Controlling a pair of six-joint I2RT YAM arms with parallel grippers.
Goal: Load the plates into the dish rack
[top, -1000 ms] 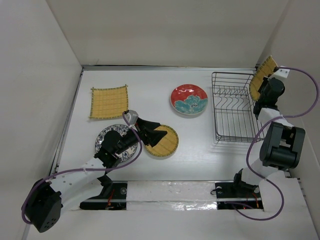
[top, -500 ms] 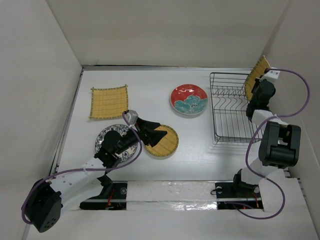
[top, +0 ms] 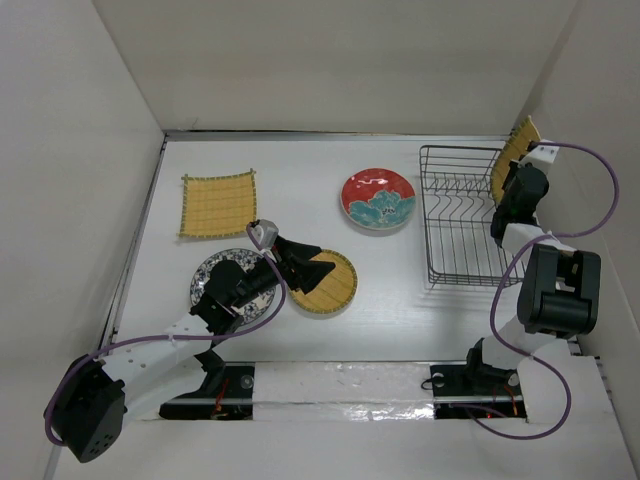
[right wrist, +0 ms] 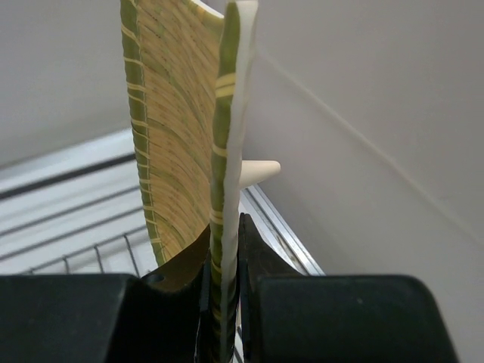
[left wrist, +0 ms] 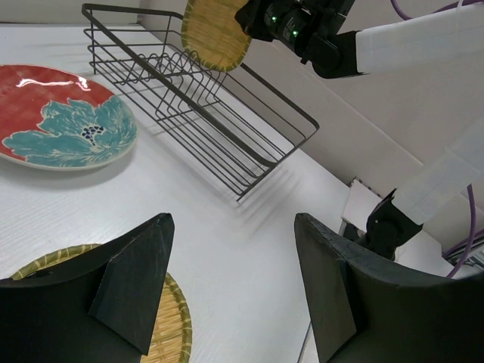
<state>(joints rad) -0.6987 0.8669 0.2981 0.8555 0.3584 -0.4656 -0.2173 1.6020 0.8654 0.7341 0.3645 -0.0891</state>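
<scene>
My right gripper [top: 512,186] is shut on the edge of the fan-shaped yellow woven plate [top: 510,155] and holds it upright above the far right corner of the black wire dish rack [top: 440,215]; the wrist view shows the plate [right wrist: 178,113] edge-on between my fingers [right wrist: 265,261]. My left gripper [top: 318,262] is open and empty over the round yellow woven plate [top: 336,290]. The blue-white patterned plate [top: 205,272] lies under the left arm. The red plate with teal flower [top: 378,198] and the square yellow plate [top: 217,204] lie flat on the table.
The dish rack stands at the right against the side wall [top: 590,130], with no plates in it. White walls enclose the table at back, left and right. The left wrist view shows the rack [left wrist: 249,144], the red plate [left wrist: 64,117] and the right arm [left wrist: 318,34].
My right gripper has moved the fan-shaped plate slightly left, still over the rack's far right corner. The left arm has not moved.
</scene>
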